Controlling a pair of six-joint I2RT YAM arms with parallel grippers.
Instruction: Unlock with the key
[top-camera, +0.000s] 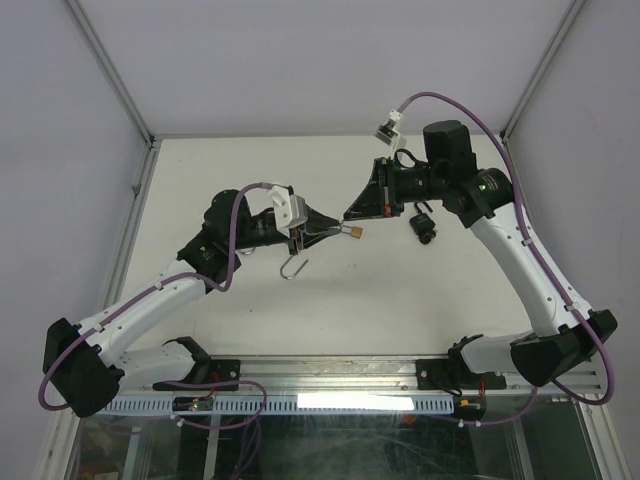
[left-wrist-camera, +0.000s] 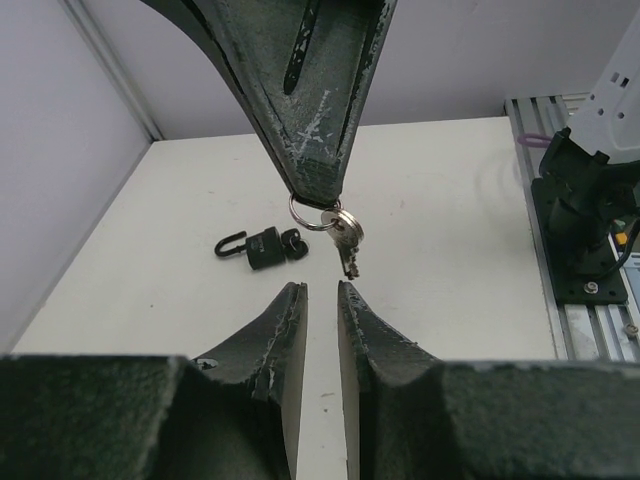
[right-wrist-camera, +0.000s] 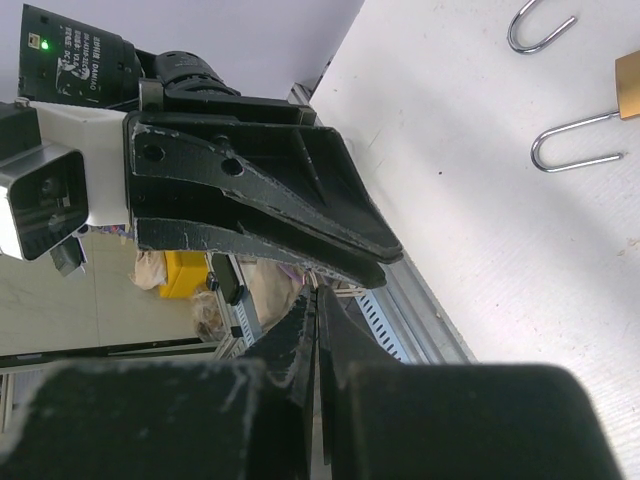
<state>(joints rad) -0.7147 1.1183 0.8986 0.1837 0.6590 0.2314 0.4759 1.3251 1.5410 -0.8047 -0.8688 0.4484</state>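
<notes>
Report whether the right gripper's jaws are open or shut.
Shut: the right gripper pinches the key ring, keys dangling below.

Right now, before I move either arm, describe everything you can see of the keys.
The keys are small, silvery metal, seemingly two stacked on a thin ring. The ring is pinched in the closed tip of the right end effector, so the keys dangle blades down, clear of the table. They hang just ahead of the slightly parted left end effector, not touching it.
</notes>
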